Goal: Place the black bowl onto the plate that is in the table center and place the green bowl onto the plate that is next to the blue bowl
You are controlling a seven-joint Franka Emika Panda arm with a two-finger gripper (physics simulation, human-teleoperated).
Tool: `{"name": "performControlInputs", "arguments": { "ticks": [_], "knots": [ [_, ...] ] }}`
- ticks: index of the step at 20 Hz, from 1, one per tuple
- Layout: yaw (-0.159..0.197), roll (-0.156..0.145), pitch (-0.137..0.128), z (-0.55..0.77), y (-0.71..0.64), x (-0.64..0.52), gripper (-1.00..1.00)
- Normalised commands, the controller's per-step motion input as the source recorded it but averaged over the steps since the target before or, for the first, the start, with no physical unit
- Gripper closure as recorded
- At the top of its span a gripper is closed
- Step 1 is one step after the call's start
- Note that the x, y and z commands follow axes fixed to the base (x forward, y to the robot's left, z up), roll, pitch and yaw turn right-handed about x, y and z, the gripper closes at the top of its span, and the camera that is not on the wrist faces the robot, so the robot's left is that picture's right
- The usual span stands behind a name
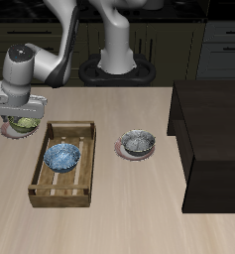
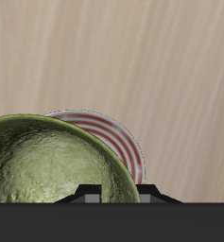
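Exterior view: we see the end effector [image 1: 23, 111] low over the green bowl [image 1: 23, 124], near the worktop's [image 1: 119, 213] back edge, close to the corner on that side of the frame. The green bowl sits over a plate [image 1: 10, 130] whose rim peeks out beside it; we cannot tell if the bowl rests on it or is lifted a bit. The end effector's body covers the fingers here, so from this view we cannot tell whether it grips.

A wooden tray [image 1: 61, 162] lies just beside that spot, toward the front edge, with the blue bowl [image 1: 62, 155] inside it. Near the worktop's middle we see the black bowl [image 1: 139, 144] sitting on the center plate [image 1: 122, 150], its rim showing around the bowl. A dark cabinet [image 1: 210, 139] stands along the opposite side edge.

Wrist view: the green bowl [image 2: 49, 163] fills much of the frame, its rim running right up to the end effector's [image 2: 113, 194] dark fingers, which sit at the rim. The fingers stand apart with the rim between them, but we cannot tell whether they pinch the rim. The red-and-white striped plate [image 2: 121, 142] shows partly beneath the bowl, overlapped by it, with bare worktop [image 2: 132, 57] beyond.
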Motion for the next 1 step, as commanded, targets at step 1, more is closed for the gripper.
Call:
{"name": "performControlInputs", "arguments": {
  "ticks": [1],
  "knots": [
    [0.049,0.093,-0.011,-0.06,0.25,-0.09,-1.00]
  ]
}}
